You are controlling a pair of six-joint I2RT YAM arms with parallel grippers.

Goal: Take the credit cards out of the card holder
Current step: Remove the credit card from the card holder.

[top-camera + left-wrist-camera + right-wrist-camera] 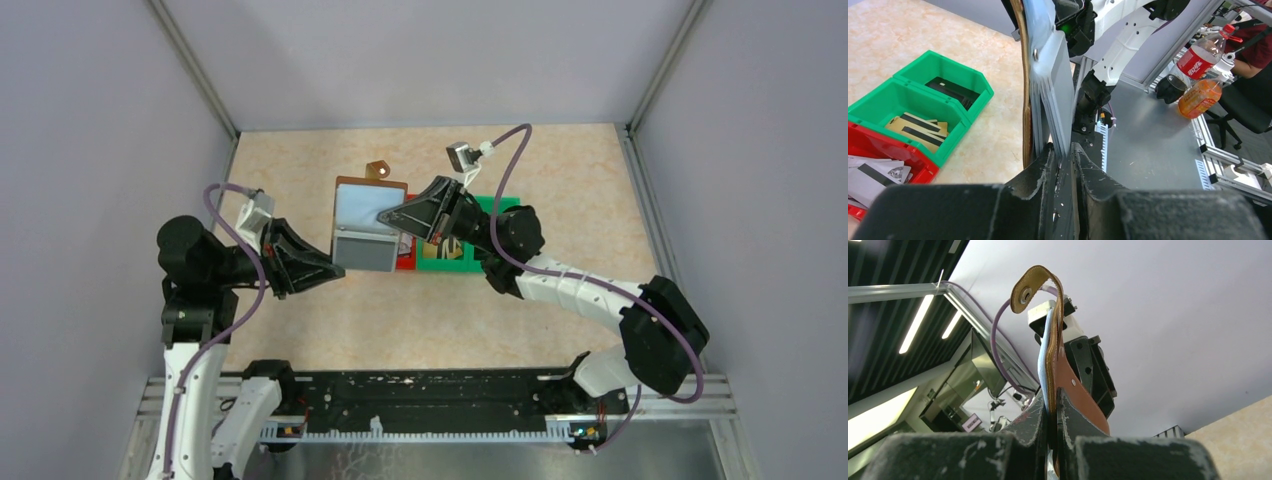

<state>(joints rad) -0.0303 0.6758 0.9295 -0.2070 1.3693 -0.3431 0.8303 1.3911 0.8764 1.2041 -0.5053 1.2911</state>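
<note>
The brown card holder [365, 215] hangs open in the air between both arms, pale blue inside, with its snap tab [378, 171] at the far end. My right gripper [388, 217] is shut on its upper flap; the brown leather [1073, 390] runs between the fingers. My left gripper [1066, 150] is still slightly open around the near edge of the grey pocket leaves [1055, 80]. Whether a card lies among those layers I cannot tell. Gold credit cards [918, 131] with dark stripes and some dark cards [950, 92] lie in a green bin [973, 105].
A red bin [923, 172] holding pale cards [873, 175] adjoins the green one; only the red one reaches under the holder [455, 255]. Grey walls enclose the table. A black rail [430, 400] runs along the near edge. Drink bottles [1200, 75] stand off the table.
</note>
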